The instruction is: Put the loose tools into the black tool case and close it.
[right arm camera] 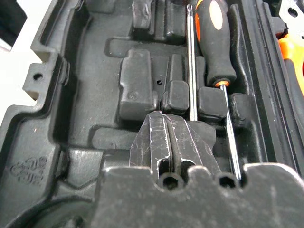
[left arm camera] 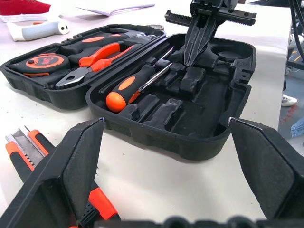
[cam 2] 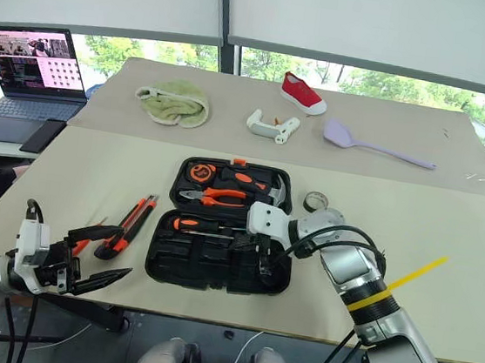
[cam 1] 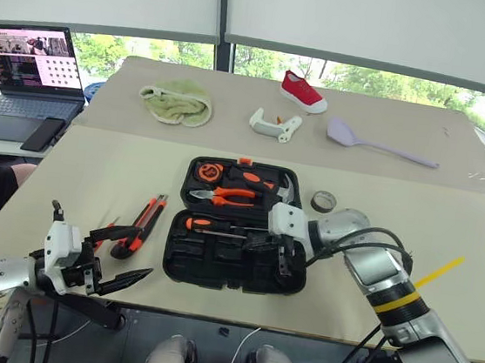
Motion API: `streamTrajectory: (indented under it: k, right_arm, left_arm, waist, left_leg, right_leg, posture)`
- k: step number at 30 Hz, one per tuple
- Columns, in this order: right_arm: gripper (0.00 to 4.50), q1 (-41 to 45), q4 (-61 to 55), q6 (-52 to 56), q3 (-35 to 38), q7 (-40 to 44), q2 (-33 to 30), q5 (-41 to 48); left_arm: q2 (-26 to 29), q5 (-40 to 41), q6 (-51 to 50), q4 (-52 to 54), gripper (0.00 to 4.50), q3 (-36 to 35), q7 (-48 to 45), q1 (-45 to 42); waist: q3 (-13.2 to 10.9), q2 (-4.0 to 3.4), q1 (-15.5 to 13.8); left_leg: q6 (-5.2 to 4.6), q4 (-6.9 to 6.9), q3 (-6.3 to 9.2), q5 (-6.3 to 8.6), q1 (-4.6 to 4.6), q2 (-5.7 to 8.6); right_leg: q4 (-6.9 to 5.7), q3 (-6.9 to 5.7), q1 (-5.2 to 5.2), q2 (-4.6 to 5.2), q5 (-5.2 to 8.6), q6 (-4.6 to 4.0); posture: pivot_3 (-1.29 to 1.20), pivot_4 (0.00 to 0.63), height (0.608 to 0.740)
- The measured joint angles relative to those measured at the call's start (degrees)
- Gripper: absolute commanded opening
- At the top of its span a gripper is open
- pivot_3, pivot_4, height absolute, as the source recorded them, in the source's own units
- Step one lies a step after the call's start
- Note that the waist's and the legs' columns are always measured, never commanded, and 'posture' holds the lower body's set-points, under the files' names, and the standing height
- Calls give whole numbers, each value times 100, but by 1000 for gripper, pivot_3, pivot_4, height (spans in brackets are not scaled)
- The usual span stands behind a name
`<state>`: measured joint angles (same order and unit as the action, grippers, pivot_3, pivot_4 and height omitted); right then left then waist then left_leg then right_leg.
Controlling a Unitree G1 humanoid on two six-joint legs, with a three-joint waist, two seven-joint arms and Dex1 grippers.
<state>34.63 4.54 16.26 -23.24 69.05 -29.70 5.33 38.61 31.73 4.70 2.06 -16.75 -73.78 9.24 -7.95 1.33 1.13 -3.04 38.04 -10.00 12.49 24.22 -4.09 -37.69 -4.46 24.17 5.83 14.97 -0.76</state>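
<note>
My right pincer (cam 1: 284,262) pressed together inside the open black plastic tool case (cam 1: 215,270), left pincer (cam 1: 114,270) spread apart, orange-and-black utility knife (cam 1: 143,221) at two o'clock of it, lilac spatula (cam 1: 378,144) at case's one o'clock.

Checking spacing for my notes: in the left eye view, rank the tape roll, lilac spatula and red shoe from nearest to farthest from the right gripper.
1. Tape roll, just beyond the right gripper.
2. Lilac spatula, mid-table, further back.
3. Red shoe, at the far edge.
</note>
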Motion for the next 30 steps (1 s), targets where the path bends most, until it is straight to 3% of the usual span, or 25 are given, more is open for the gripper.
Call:
streamTrajectory:
  k: [6,17,30]
  right_arm:
    - [22,-10,-213,293,419,257,-6,655]
    - [22,67,390,-379,251,-59,57,134]
    - [22,39,-87,-176,103,-219,130,-201]
  left_arm:
    - [30,9,-60,60,4500,-32,30,73]
    - [36,10,-223,103,4500,-32,115,-28]
    - [37,42,-256,200,4500,-189,175,140]
  waist:
    - [-1,-1,-13]
    - [-1,-2,-11]
    - [1,0,12]
  left_leg:
    - [-18,0,1,-9,18,7]
    - [-12,-1,1,-6,9,8]
    - [1,-10,3,0,2,3]
  right_leg:
    - [-1,-1,-2,6,0,0]
    - [-1,-4,-1,4,1,1]
    - [1,-2,2,9,2,-3]
  posture:
    - [0,150,736]
    - [0,150,736]
    - [0,150,736]
